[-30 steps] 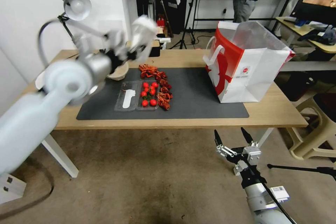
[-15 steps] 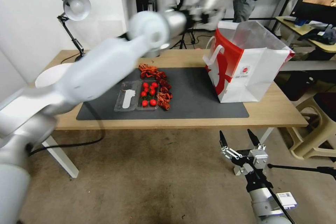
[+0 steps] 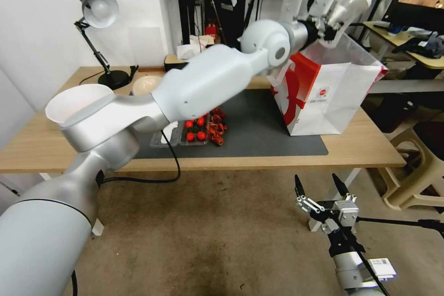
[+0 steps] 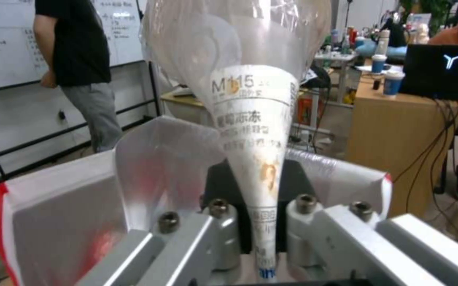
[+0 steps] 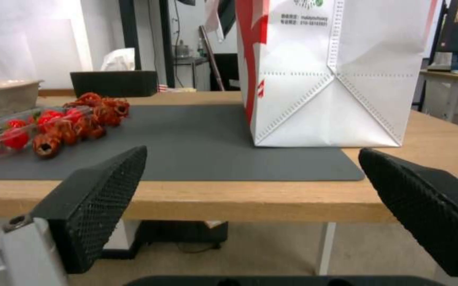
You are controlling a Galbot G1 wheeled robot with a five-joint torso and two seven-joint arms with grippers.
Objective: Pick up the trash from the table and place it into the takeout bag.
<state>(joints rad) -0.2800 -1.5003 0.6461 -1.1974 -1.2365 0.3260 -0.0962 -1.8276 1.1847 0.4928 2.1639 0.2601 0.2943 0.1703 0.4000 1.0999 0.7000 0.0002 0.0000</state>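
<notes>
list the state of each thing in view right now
takeout bag: upright, mouth open
plastic cup: gripped above the bag's mouth
left end effector: shut on the cup, over the bag
right end effector: open, just off the table's front edge
clear tray: open, tomatoes inside
desk lamp: upright

Head view from above, facing forward and down over the table (image 3: 370, 150) and takeout bag (image 3: 330, 101); left wrist view close over the bag's open mouth (image 4: 80, 206), facing the room beyond; right wrist view low, near the table's front edge (image 5: 229, 198), level toward that same bag (image 5: 335, 79).
</notes>
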